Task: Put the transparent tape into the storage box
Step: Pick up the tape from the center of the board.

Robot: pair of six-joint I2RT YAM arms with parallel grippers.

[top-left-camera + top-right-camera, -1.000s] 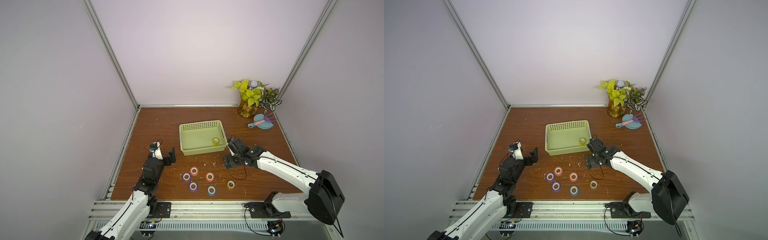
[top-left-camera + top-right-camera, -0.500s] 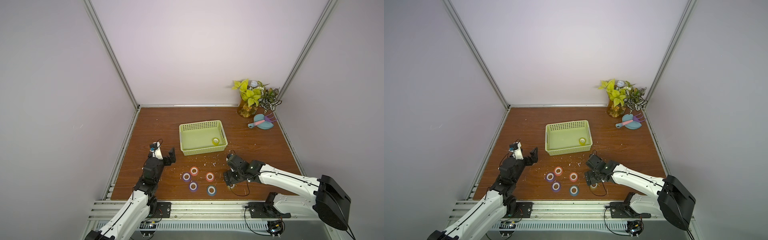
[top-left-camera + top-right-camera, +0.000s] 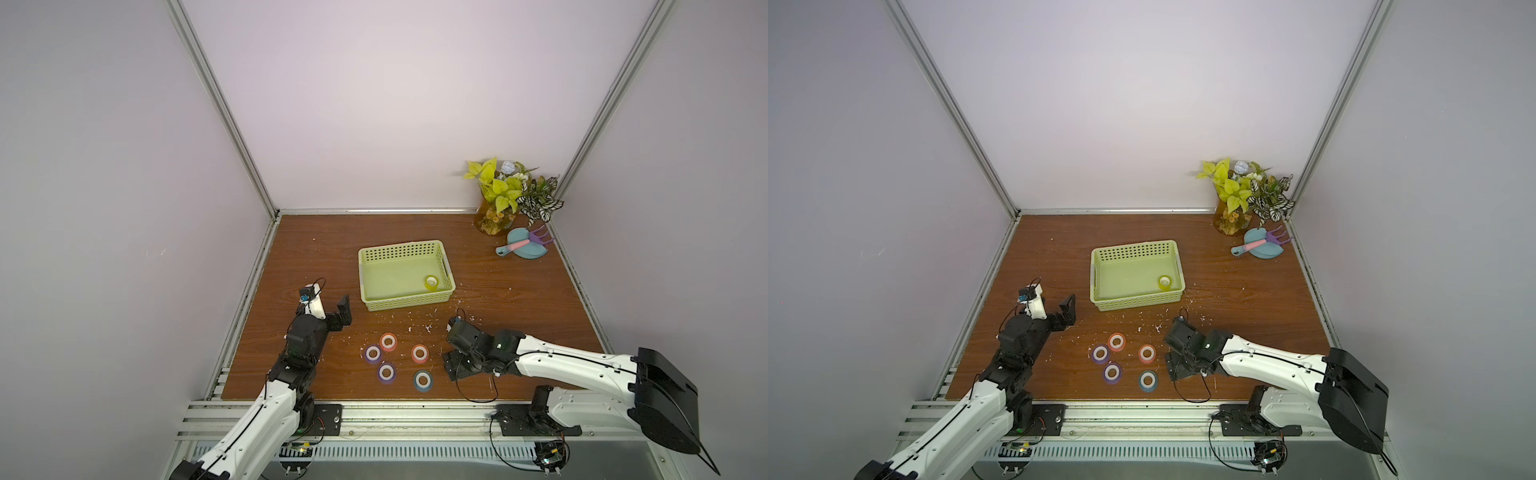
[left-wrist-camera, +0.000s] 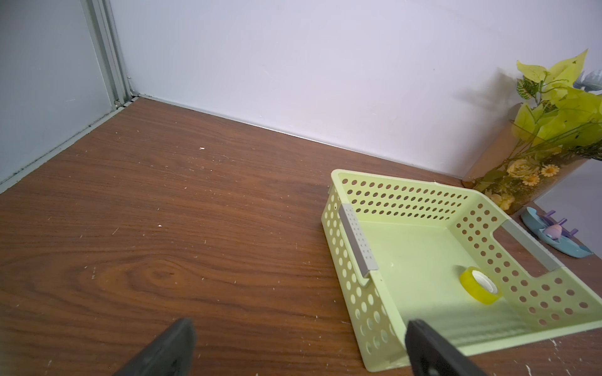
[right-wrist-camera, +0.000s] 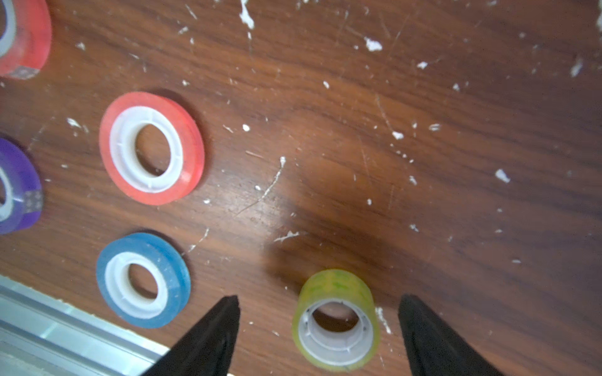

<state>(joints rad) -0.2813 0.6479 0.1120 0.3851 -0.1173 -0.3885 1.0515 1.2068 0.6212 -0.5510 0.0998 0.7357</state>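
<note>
Back from the pale yellow-green perforated plastic basket (image 3: 405,300), the right hand (image 5: 319,298) now straddles a small see-through yellow tape roll (image 5: 335,322), jaws narrowing but not yet gripping: the next pickup looks imminent.

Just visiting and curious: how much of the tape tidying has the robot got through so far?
Done: one yellow roll lies in the storage box. In hand: the right gripper straddles a second yellow roll on the table, jaws open, not yet gripping. Remaining: that roll plus two purple rolls, two orange-red rolls and one blue roll.
</note>
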